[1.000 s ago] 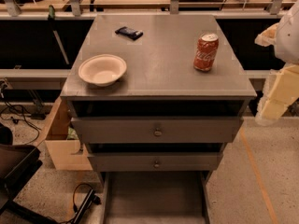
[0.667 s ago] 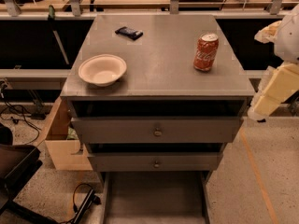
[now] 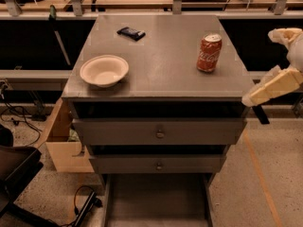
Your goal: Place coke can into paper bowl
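The coke can (image 3: 209, 53), red-orange with white script and a silver top, stands upright on the right side of the grey cabinet top (image 3: 165, 74). The paper bowl (image 3: 104, 70), shallow, off-white and empty, sits near the front left of the same top. My gripper (image 3: 259, 68) hangs off the cabinet's right edge, to the right of the can and slightly nearer the front. Its two cream fingers (image 3: 272, 85) are spread apart and hold nothing. It touches neither the can nor the bowl.
A flat dark packet (image 3: 131, 32) lies at the back left of the top. Two closed drawers (image 3: 158, 132) sit below the top. An open cardboard box (image 3: 64, 143) stands on the floor at the left, and a dark chair (image 3: 14, 174) at the lower left.
My gripper has swung slightly left toward the cabinet's right edge. The can, bowl and packet have not moved.
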{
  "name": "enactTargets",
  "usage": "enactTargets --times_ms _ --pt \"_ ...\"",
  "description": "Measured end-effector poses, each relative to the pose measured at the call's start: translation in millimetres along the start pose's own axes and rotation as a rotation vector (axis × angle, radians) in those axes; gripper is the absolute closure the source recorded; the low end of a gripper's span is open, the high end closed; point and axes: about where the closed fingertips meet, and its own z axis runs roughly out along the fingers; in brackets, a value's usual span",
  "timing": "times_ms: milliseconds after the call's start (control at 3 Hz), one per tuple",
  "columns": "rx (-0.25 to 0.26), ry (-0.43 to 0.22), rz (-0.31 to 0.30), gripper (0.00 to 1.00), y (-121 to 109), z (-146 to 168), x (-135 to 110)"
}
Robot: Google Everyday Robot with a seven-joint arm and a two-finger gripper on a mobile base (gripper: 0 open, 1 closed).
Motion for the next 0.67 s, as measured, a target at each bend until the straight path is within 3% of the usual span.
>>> enactTargets --times_ms 333,667 --pt "0.11 -0.247 0.052 0.0 -44.5 13.2 -16.9" --pt "0.135 -0.356 0.102 0.0 -57.0 18.6 -35.3"
